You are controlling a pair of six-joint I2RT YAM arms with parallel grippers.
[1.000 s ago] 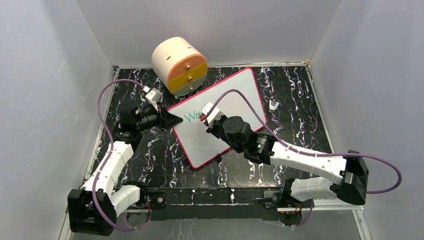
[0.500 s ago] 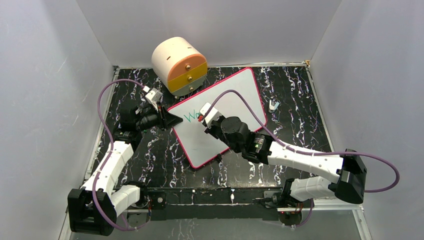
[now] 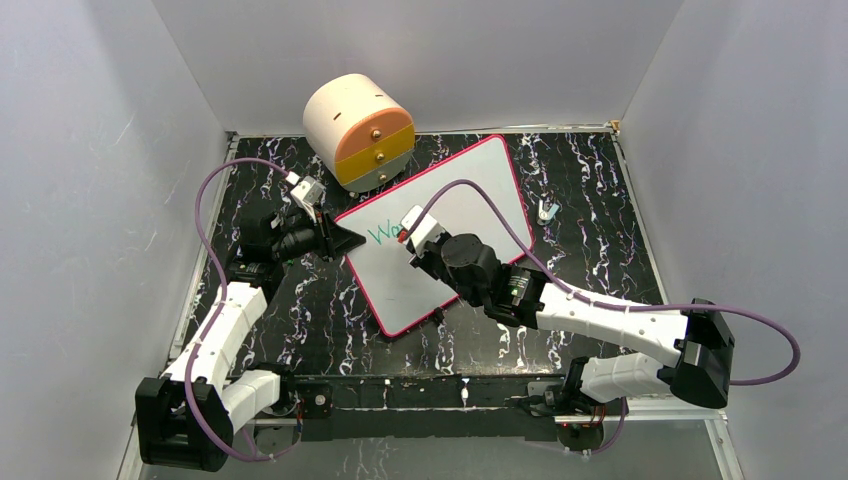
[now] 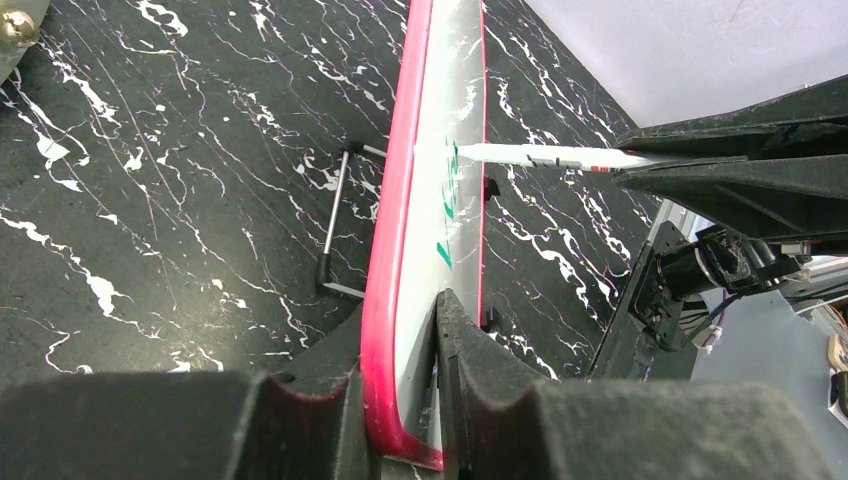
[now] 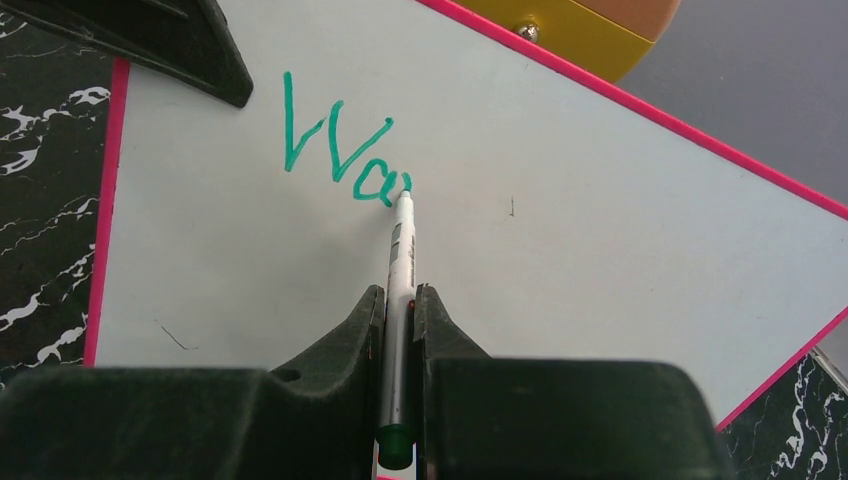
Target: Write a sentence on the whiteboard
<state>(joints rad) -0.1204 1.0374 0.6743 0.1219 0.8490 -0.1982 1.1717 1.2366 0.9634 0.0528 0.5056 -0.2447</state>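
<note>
The whiteboard (image 3: 470, 190) lies tilted on the black marbled table, white with a pink-red rim. My left gripper (image 3: 345, 240) is shut on its left edge; in the left wrist view the jaws (image 4: 398, 305) clamp the rim (image 4: 385, 300). My right gripper (image 5: 400, 290) is shut on a white marker (image 5: 400, 260) with a green end. The marker tip touches the whiteboard (image 5: 600, 230) at the end of the green letters "Wa" (image 5: 340, 155), the start of the sentence. From above, these letters (image 3: 381, 234) sit just left of the right gripper (image 3: 410, 240). The marker (image 4: 540, 157) meets the board face (image 4: 440, 180).
A round cream box with orange and yellow drawers (image 3: 358, 130) stands just behind the board's far left corner. A small metal clip (image 3: 546, 210) lies right of the board. A thin wire bracket (image 4: 335, 225) sits under the board. Grey walls close in on three sides.
The right gripper and marker have shifted slightly down the board. The left arm and the board have not moved.
</note>
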